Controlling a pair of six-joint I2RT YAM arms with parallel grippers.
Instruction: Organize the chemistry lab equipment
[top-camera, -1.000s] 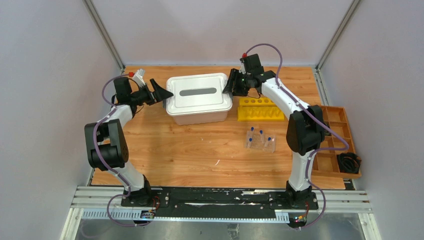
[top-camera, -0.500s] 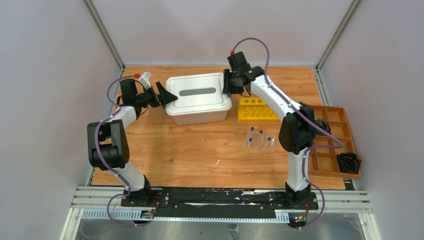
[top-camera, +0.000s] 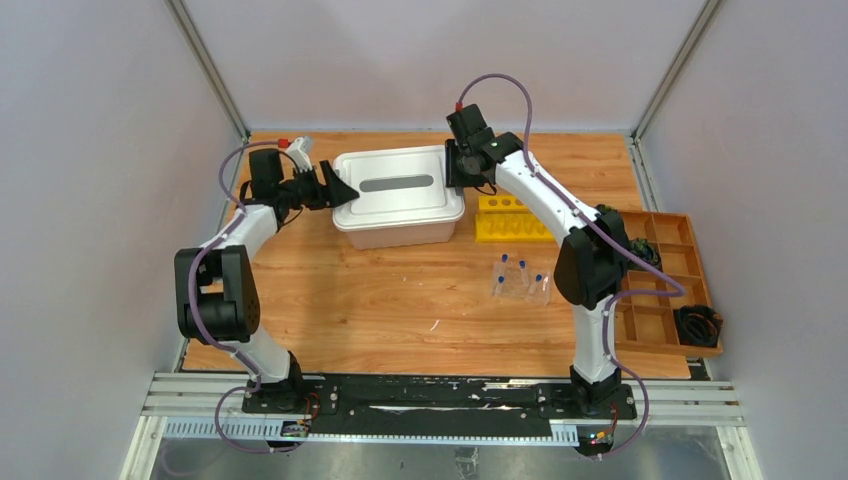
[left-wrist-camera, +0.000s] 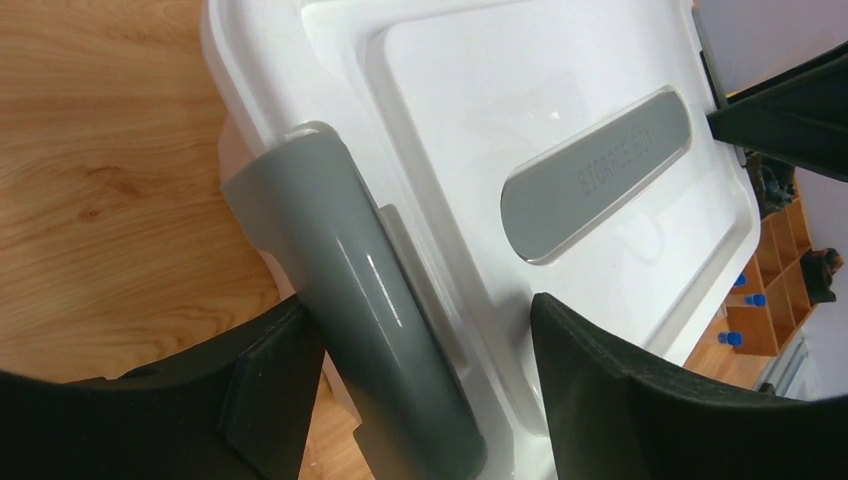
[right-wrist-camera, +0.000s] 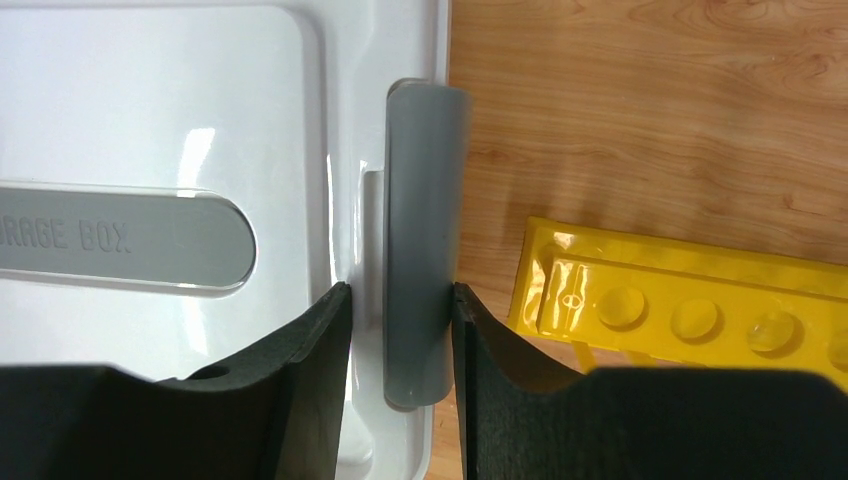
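Grey latches at both ends of the white box (top-camera: 400, 200): the right gripper (right-wrist-camera: 400, 300) pinches the right latch (right-wrist-camera: 420, 200), and the left gripper (left-wrist-camera: 415, 315) straddles the left latch (left-wrist-camera: 340, 260), jaws apart. A yellow rack (top-camera: 517, 220) crowds the box's right edge. There's open tabletop (top-camera: 380, 290) in front. The blue-capped tubes (top-camera: 518, 272) stand there, probably in a clear holder (top-camera: 540, 293). The box lid's on.

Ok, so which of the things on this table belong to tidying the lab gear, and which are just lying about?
Part of the job: white storage box; right grey latch in the right tool; left grey latch, the left tool astride it; blue-capped tubes; yellow rack.
Just lying about: wooden compartment tray; black coiled item.
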